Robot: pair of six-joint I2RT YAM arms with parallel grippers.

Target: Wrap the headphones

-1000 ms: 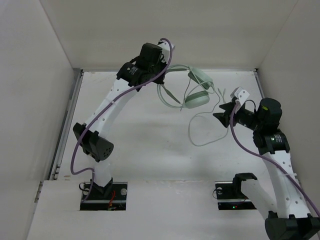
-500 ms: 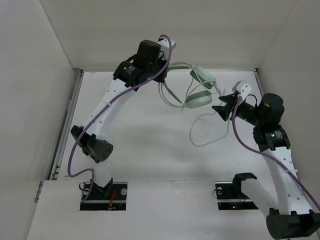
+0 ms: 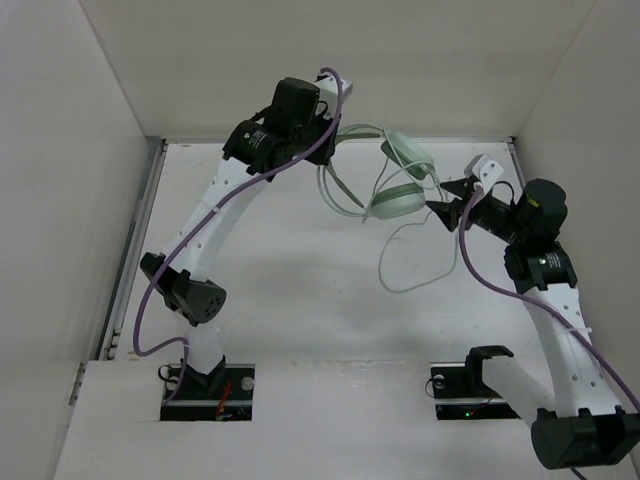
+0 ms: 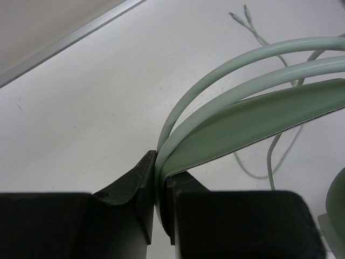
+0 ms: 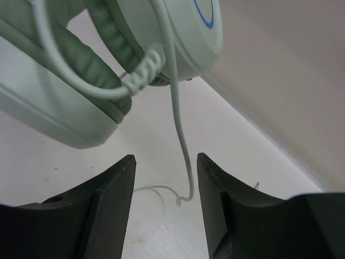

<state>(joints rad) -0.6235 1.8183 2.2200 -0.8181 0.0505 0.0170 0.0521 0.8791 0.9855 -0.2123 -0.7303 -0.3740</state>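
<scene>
The pale mint-green headphones (image 3: 395, 200) hang at the back of the table, held up by the headband (image 4: 253, 113). My left gripper (image 3: 328, 128) is shut on the headband, which is pinched between its jaws (image 4: 159, 178). The two padded cups (image 5: 54, 113) fill the top of the right wrist view. The thin whitish cable (image 3: 400, 280) loops down onto the table. My right gripper (image 3: 447, 205) is open just right of the lower cup. The cable (image 5: 180, 135) hangs down between its jaws (image 5: 166, 162) without touching either. The forked cable end (image 4: 242, 16) lies on the table.
White walls close in the table at the back, left and right. A metal rail (image 3: 135, 250) runs along the left edge. Purple arm cables (image 3: 480, 280) trail along both arms. The back wall is close behind the cups (image 5: 280, 81).
My right gripper has moved farther back and closer to the lower cup, still open. My left gripper has lifted the headband slightly; the cable loop has shifted a little.
</scene>
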